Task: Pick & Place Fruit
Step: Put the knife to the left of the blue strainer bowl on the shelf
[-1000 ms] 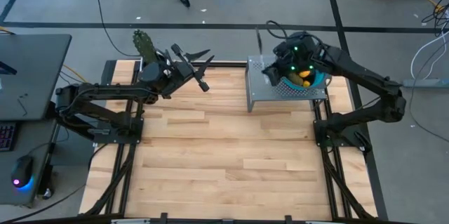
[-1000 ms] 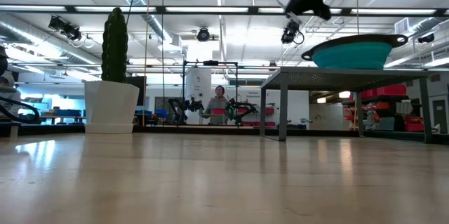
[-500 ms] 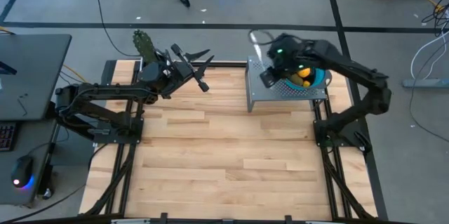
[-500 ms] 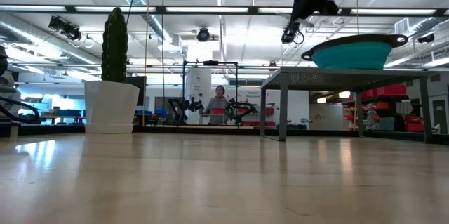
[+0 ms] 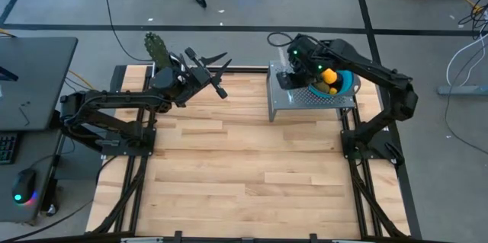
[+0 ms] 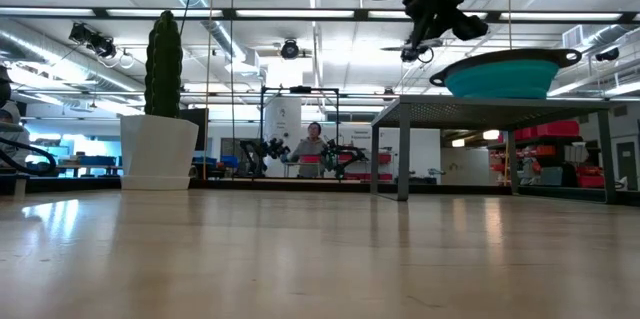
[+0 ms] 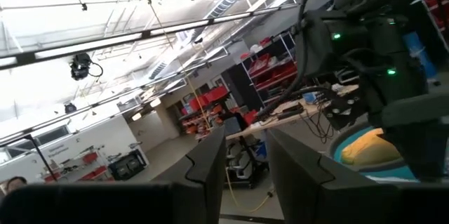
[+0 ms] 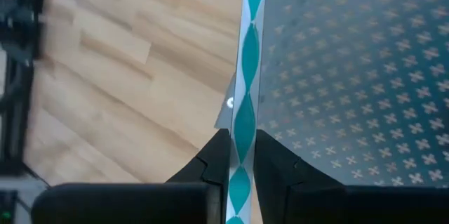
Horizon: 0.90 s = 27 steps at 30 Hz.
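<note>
Teal-and-white strip [image 8: 245,104], clenched in the right gripper [image 8: 243,140] over the metal stand's [image 5: 305,100] nine-o'clock edge, could slip and fall, while the left gripper [image 5: 221,77] hangs parted and empty.

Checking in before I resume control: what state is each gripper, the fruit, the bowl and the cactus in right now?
left gripper: slightly open, empty, raised over the table's far left.
right gripper: shut on a thin teal-and-white strip, above the metal stand's edge.
yellow fruit: lying in the teal bowl.
teal bowl: upright on the metal stand.
cactus: upright in its white pot.
</note>
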Motion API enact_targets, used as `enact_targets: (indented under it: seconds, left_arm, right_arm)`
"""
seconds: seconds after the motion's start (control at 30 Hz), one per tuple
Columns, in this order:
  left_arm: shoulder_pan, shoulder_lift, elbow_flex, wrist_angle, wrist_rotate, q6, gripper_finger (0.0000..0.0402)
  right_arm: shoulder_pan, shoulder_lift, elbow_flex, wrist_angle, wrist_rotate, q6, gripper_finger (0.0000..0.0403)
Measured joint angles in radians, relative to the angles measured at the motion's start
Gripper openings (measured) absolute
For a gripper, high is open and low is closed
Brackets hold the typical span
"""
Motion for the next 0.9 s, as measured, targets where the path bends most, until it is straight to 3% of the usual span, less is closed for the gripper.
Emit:
enact_targets:
  seconds: [0.3, 0.9]
  left_arm:
    - [0.0, -0.013, 0.002, 0.004, -0.001, 0.003, 0.0112]
    - [-0.02, -0.033, 0.001, -0.038, 0.019, -0.083, 0.0112]
  right_arm:
    - [-0.076, 0.007, 0.0, -0.086, -0.002, 0.079, 0.0047]
    - [-0.082, 0.104, 0.0, -0.12, 0.025, 0.047, 0.005]
